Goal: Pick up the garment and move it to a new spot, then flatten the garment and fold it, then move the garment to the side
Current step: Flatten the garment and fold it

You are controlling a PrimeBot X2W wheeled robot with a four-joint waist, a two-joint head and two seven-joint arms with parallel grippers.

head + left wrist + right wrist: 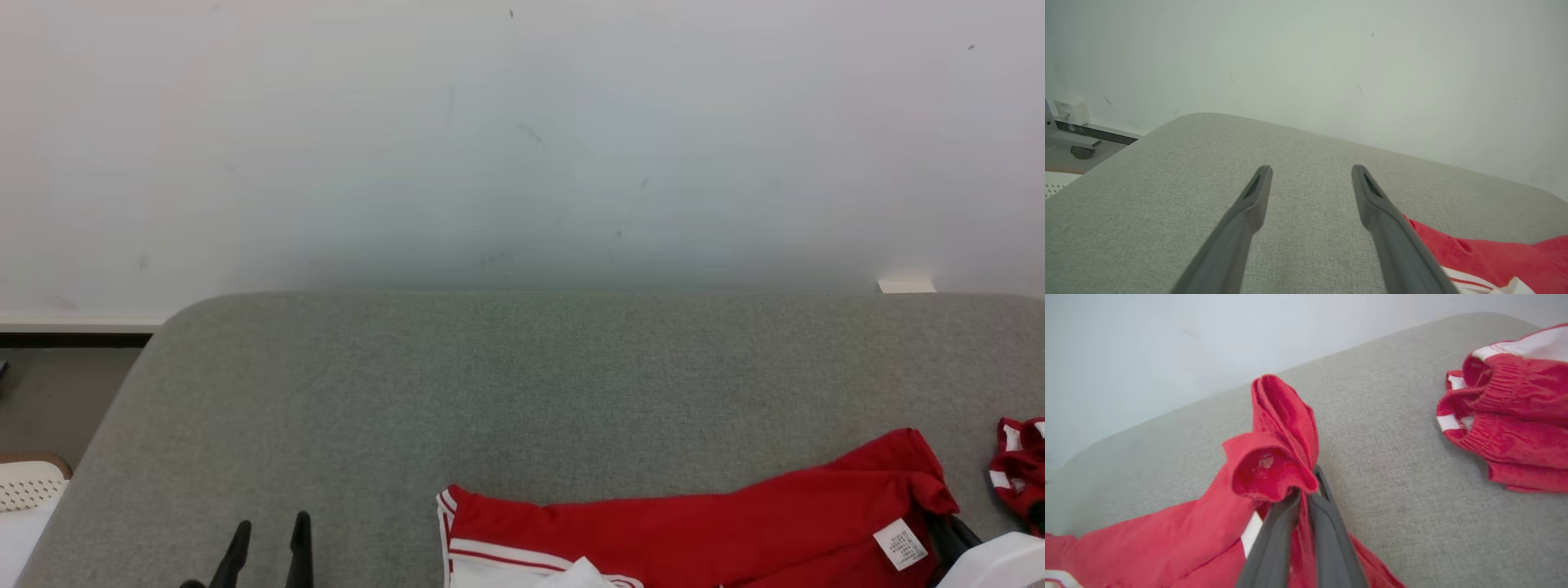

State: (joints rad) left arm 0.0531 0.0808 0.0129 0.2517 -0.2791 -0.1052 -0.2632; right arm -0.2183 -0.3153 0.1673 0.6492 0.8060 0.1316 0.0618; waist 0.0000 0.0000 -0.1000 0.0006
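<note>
Gripping bunched corner of limp red-and-white fabric garment (1167, 535) in closed right pincer (1306, 490); wide-open empty left pincer (1310, 171) free for opposite corner

Red garment (718, 523) w/ white stripes; grey table (408, 392); dark grippers.

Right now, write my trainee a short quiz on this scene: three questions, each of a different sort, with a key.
1. True or false: the left gripper is shut on the red garment.
2. What does the right gripper hold? A: a fold of the red garment. B: a towel. C: nothing.
3. Fill in the gap: the second red garment lies apart from the gripped one, on the same ____ cloth-covered table.

Key: 1 false, its fingers stand wide apart over the bare table; 2 A; 3 grey.
</note>
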